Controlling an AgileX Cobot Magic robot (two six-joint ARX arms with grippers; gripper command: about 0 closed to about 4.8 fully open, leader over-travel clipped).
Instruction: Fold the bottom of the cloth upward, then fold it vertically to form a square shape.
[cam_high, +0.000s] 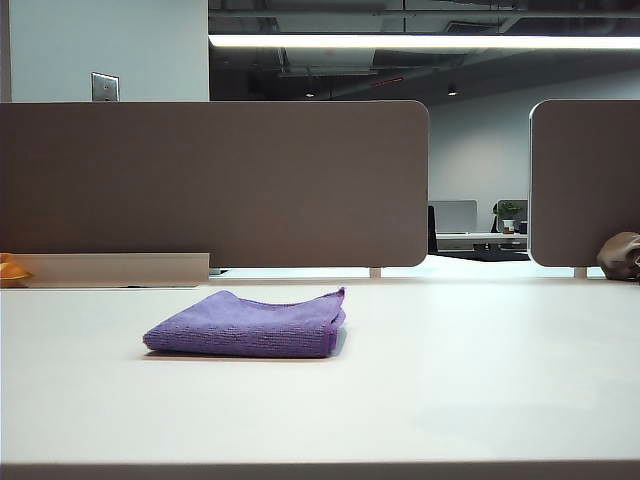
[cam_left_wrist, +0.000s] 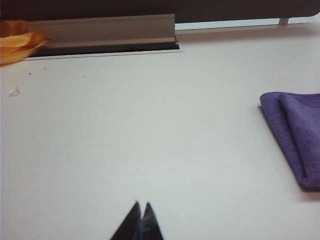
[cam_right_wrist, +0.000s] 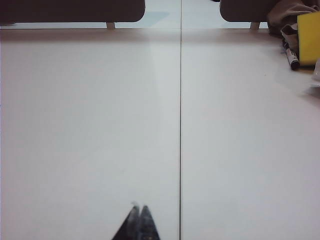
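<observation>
Left pincer (cam_left_wrist: 141, 212) and right pincer (cam_right_wrist: 138, 214) hover low over the white surface (cam_high: 480, 380), both w/ tips pressed together, holding nothing. Further out, the cloth (cam_high: 250, 325) lies folded, left of centre. At the far right edge sits a brown-grey lump (cam_high: 621, 256).

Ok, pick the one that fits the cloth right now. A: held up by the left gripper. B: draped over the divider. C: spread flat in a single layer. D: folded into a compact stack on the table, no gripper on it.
D: the cloth lies folded in layers on the table, while the left gripper and right gripper are shut and clear of it.
</observation>
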